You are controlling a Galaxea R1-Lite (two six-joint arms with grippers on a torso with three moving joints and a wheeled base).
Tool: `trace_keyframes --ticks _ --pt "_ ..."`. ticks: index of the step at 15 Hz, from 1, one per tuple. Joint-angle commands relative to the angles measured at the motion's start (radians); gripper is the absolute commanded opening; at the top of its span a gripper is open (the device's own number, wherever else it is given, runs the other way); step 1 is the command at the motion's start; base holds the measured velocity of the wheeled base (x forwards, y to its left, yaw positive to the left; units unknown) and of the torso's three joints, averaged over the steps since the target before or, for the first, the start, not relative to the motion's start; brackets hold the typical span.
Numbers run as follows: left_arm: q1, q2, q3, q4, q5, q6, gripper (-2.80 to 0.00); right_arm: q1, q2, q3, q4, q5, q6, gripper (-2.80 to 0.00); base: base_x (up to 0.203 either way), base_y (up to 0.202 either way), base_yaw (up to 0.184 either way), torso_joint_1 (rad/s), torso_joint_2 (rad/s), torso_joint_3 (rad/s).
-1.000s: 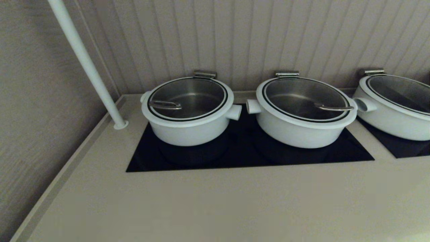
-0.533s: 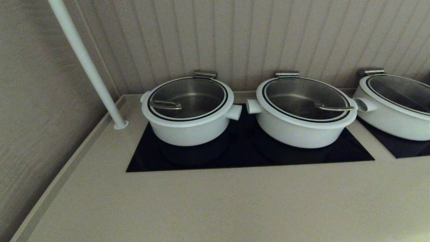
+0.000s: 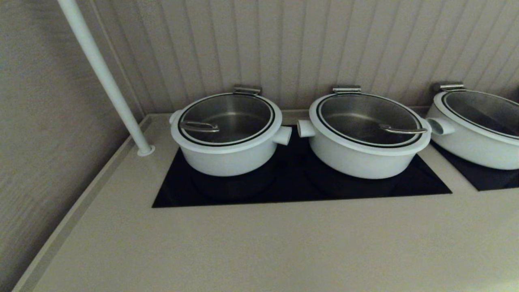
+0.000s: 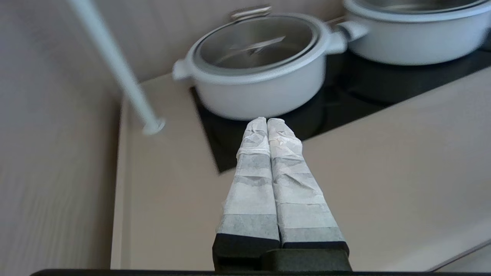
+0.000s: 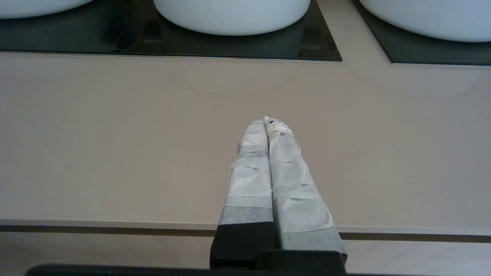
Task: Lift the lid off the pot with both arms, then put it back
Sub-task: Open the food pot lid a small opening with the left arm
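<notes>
The pot [image 3: 227, 156] is white, straight-sided, and stands at the left of the black cooktop [image 3: 300, 186]. The glass lid [image 3: 227, 117] with its white ring and steel bar handle [image 3: 199, 127] sits closed on it. Both also show in the left wrist view, the pot [image 4: 261, 90] and the lid [image 4: 257, 44]. My left gripper [image 4: 267, 119] is shut and empty, above the counter short of the pot. My right gripper [image 5: 268, 122] is shut and empty over the bare counter near its front edge. Neither arm shows in the head view.
A wider white pot [image 3: 365, 154] with its own glass lid stands to the right on the same cooktop, and a third pot [image 3: 474, 134] at the far right. A white pole [image 3: 105, 77] rises from the counter's left back corner. A ribbed wall [image 3: 284, 44] runs behind.
</notes>
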Motion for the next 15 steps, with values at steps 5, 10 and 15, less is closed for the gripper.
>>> trace_keyframes --ticks 5,10,15 --pt "-0.001 0.212 -0.079 -0.001 -0.152 0.037 -2.8 0.0 0.0 0.0 0.0 0.0 0.0 -2.8 0.0 0.0 0.0 0.0 0.0 0.0" --pt "-0.013 0.354 -0.083 -0.01 -0.162 0.112 -2.8 0.0 0.0 0.0 0.0 0.0 0.0 -2.8 0.0 0.0 0.0 0.0 0.0 0.0" --pt "-0.077 0.477 -0.141 -0.006 -0.16 0.127 -2.8 0.0 0.0 0.0 0.0 0.0 0.0 -2.8 0.0 0.0 0.0 0.0 0.0 0.0"
